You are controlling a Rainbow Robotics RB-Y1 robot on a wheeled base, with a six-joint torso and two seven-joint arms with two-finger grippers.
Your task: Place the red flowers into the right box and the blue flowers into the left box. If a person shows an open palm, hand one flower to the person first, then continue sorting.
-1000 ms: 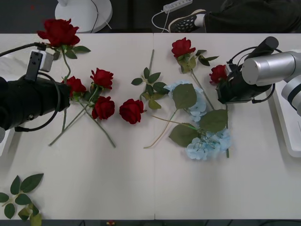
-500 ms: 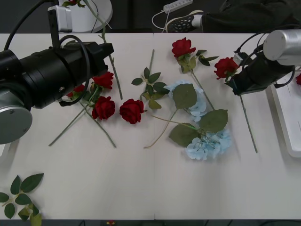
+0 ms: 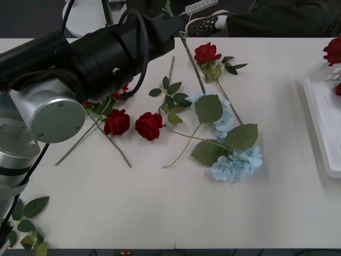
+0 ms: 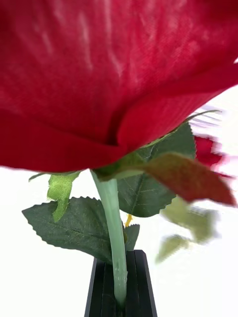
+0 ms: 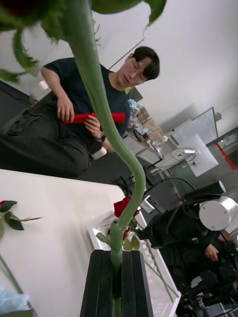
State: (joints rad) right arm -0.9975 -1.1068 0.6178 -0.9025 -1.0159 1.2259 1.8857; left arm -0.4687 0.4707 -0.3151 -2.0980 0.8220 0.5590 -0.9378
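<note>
My left gripper (image 3: 171, 25) hangs over the table's far edge, shut (image 5: 116, 256) on the green stem (image 3: 192, 61) of a red flower whose bloom is out of sight above. My right gripper (image 4: 119, 260) is shut on another rose stem, its red bloom (image 4: 114, 74) huge in the right wrist view; that bloom (image 3: 333, 50) hangs over the right box (image 3: 314, 106). Five more red flowers (image 3: 149, 126) (image 3: 117, 122) (image 3: 206, 53) lie on the table. Both blue flowers (image 3: 224, 121) (image 3: 234, 162) lie right of centre. The left box is hidden.
Loose leaf sprigs lie at the near left corner (image 3: 24, 216) and mid-table (image 3: 170, 96). A person (image 5: 74, 124) sits beyond the far edge, holding a red strip in both hands; their shoe (image 3: 208, 24) shows there. My left arm (image 3: 80, 69) covers the far left.
My left arm has swung right along the far edge with its rose. My right arm has carried its rose right, out of the front view, to above the right box.
</note>
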